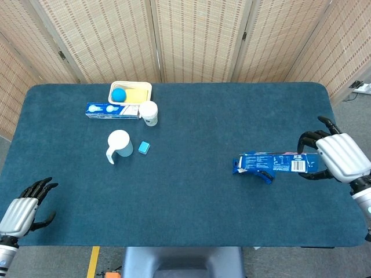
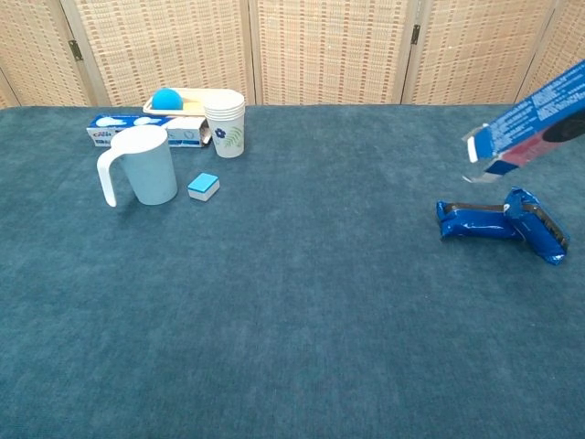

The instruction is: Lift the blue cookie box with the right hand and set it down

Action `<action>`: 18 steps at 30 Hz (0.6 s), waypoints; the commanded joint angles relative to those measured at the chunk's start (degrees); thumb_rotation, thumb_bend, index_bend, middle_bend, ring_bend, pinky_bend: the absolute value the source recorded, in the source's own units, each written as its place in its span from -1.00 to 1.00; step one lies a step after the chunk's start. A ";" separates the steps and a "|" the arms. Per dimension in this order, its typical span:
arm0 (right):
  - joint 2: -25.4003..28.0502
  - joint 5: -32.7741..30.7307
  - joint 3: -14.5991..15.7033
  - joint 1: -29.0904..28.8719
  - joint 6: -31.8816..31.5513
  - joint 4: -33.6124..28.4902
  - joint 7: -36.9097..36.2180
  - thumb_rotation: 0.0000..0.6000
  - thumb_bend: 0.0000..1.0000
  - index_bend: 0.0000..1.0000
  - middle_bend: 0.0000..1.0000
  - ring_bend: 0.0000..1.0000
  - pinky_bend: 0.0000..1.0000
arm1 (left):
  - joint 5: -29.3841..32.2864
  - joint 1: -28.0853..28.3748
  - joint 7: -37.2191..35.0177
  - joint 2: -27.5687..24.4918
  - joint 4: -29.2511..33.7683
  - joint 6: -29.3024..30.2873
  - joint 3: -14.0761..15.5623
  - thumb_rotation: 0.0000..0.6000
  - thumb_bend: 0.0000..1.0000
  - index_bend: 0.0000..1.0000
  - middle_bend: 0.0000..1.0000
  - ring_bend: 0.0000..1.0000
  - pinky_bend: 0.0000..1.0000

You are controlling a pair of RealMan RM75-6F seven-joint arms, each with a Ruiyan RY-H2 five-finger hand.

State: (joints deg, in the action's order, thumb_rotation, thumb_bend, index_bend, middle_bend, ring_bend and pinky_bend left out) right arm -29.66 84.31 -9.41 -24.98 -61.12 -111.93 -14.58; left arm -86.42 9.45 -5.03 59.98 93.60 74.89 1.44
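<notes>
Chest view: blue cookie box (image 2: 526,120) lifted, fingers (image 1: 310,139) seemingly gripping it; two blue packets (image 2: 501,224) beneath.

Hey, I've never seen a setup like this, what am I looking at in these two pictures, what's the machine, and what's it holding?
It is a two-armed robot with human-like hands, working at a blue table. One picture looks down from its head, the other looks forward from its chest.

The right hand holds a blue cookie box lifted off the table, open end tilted down. Two blue inner packets lie on the table beneath it.

The left hand holds nothing, at the table's near corner.

Further back stand a white pitcher, a paper cup, a small blue block, a long toothpaste box and a tray with a blue ball.
</notes>
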 commanded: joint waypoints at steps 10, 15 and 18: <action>-33.93 13.58 4.45 1.72 -13.08 25.22 -18.76 1.00 -0.74 0.08 -0.20 -0.28 -0.91 | -0.35 -0.11 -1.92 -0.40 -0.54 0.48 0.06 1.00 -0.23 -0.65 -0.83 -0.80 -0.64; -46.66 13.76 5.91 2.46 -16.29 37.39 -19.98 1.00 -0.74 0.08 -0.20 -0.28 -0.91 | -0.23 -0.50 -0.74 -0.04 -0.23 1.17 0.07 1.00 -0.23 -0.65 -0.83 -0.80 -0.64; -49.75 13.56 6.61 2.35 -16.34 41.95 -20.65 1.00 -0.74 0.08 -0.20 -0.28 -0.91 | -0.20 -0.48 -1.03 -0.16 -0.31 1.12 0.06 1.00 -0.23 -0.65 -0.83 -0.80 -0.64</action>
State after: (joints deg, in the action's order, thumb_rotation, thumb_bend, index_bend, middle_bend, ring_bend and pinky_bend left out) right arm -74.96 97.17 -4.30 -22.99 -75.70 -75.19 -33.92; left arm -86.64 8.97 -6.07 59.84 93.32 76.03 1.51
